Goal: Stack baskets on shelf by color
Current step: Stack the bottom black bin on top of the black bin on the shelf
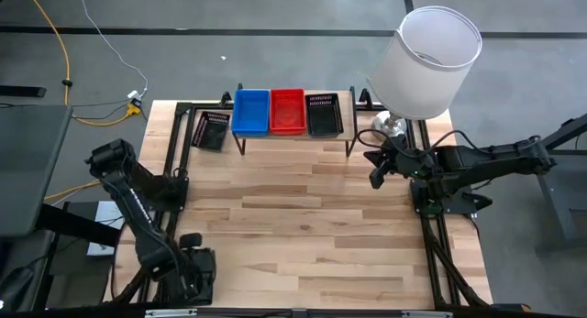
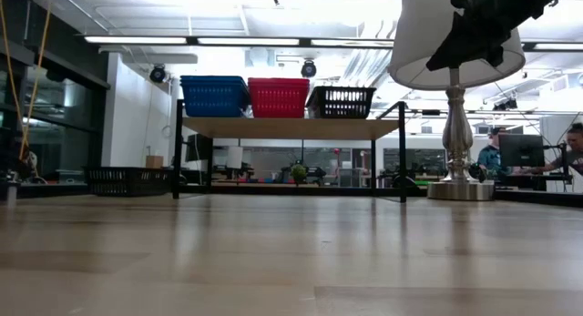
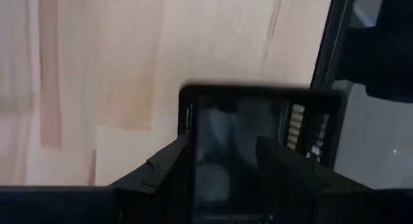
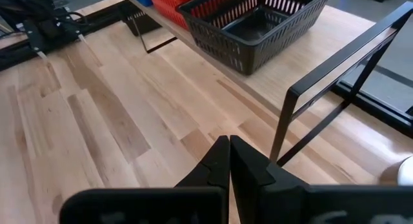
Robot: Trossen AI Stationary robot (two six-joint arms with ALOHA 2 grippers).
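On the shelf (image 1: 293, 139) at the table's far edge a blue basket (image 1: 250, 112), a red basket (image 1: 287, 111) and a black basket (image 1: 323, 115) stand side by side. A second black basket (image 1: 211, 130) rests on the table left of the shelf. My left gripper (image 3: 222, 150) is open at the near left corner (image 1: 194, 268), pointing down over a third black basket (image 3: 303, 121). One finger is by that basket's wall, the other over its inside. My right gripper (image 4: 229, 143) is shut and waits near the shelf's right end (image 1: 375, 176).
A table lamp with a white shade (image 1: 426, 61) stands at the far right corner, its base (image 2: 458, 184) beside the shelf's right legs. Black frame rails (image 1: 174, 162) run along the table's left and right edges. People sit at desks in the room behind (image 2: 574, 157).
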